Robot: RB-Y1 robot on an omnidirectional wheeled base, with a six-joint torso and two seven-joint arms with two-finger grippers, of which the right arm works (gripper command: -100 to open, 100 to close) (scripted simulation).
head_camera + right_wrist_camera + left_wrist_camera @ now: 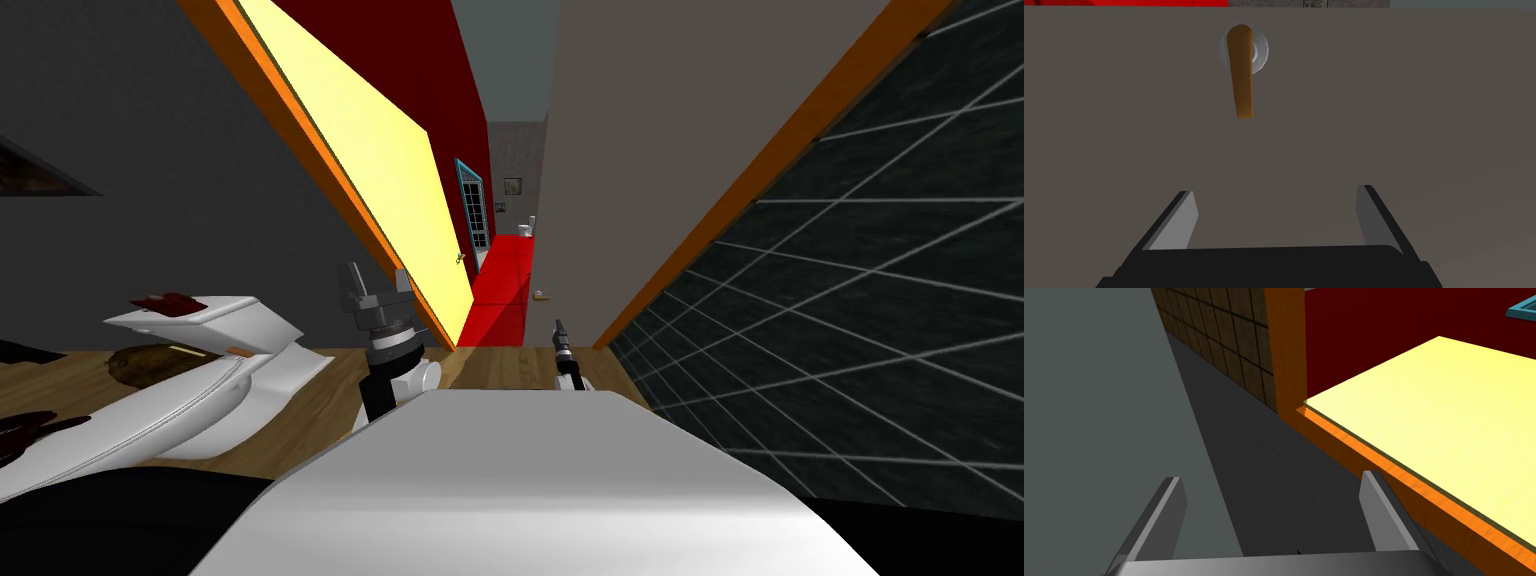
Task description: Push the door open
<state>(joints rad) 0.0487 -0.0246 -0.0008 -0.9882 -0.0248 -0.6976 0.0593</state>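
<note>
A grey-brown door hangs in an orange frame and stands ajar. Its brown lever handle on a round silver plate sits near the free edge. My right gripper is open and faces the flat door panel, with the handle a little beyond its fingertips. In the head view it is small, just short of the door. My left gripper is open and empty beside the frame's other orange post, next to a yellow panel. The head view shows it by that panel's lower end.
Through the gap lies a red floor running past a teal-framed door. A dark tiled wall stands to the right. A white fixture lies on the wooden floor at my left.
</note>
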